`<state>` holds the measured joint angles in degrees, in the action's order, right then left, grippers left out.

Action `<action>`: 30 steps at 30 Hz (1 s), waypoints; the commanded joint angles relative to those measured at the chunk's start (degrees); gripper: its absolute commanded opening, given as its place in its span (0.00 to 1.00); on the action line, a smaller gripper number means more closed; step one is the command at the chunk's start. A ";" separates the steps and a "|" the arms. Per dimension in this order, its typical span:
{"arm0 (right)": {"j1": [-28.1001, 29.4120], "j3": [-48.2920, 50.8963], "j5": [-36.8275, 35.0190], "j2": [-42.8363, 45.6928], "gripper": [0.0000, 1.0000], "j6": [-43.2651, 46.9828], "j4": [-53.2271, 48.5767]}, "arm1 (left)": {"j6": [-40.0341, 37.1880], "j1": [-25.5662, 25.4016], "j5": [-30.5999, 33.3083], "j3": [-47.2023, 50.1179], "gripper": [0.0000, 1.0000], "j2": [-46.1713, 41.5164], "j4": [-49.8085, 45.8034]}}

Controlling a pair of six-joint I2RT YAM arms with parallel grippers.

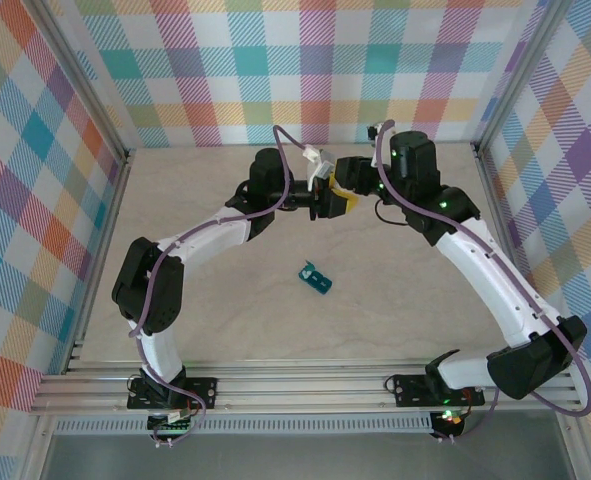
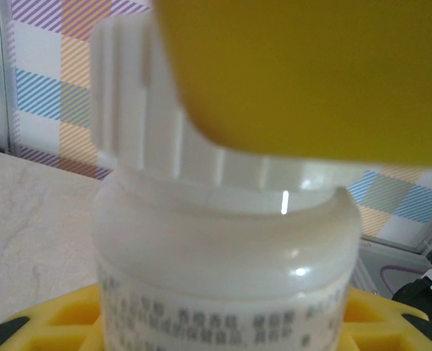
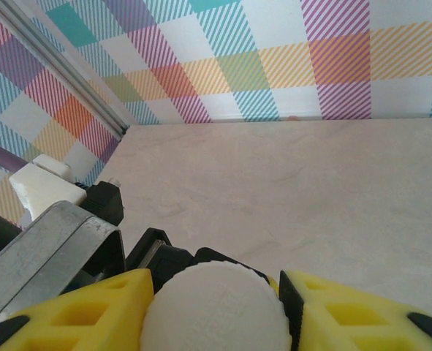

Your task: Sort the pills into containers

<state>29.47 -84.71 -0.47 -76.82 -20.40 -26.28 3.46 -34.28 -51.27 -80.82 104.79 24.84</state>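
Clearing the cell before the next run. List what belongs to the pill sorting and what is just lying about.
Job in hand: teal pill box; white bottle, held by the left end effector; its ribbed cap, between the fingers of the right end effector.
Not the job: beige tabletop; checked walls; aluminium rails.

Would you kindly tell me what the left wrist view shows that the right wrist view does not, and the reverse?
Left wrist, not right: the bottle's white body with printed text, held low by the left gripper. Right wrist, not left: the round top of the cap, with the right gripper flanking it on both sides. Shared: the cap's ribbed edge, a yellow finger of the right gripper, the table and the plaid wall.
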 commanded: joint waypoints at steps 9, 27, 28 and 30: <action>1.08 -4.16 -0.45 1.08 0.70 3.15 -9.92 | 0.67 1.32 1.64 -1.05 0.00 -0.63 4.35; -11.43 -5.23 18.97 2.30 0.84 -0.97 -5.77 | 0.38 1.68 -0.59 -1.98 0.00 -0.20 2.69; -11.46 -6.04 20.05 1.32 0.84 -1.56 -5.45 | 0.36 1.68 -0.73 -2.13 0.00 -0.12 2.56; -11.54 -7.80 21.81 -0.54 0.83 -2.22 -5.27 | 0.37 1.65 -0.99 -2.30 0.00 -0.07 2.37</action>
<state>18.04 -89.47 14.90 -75.55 -19.86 -33.43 3.66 -33.17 -50.41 -80.88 104.79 26.44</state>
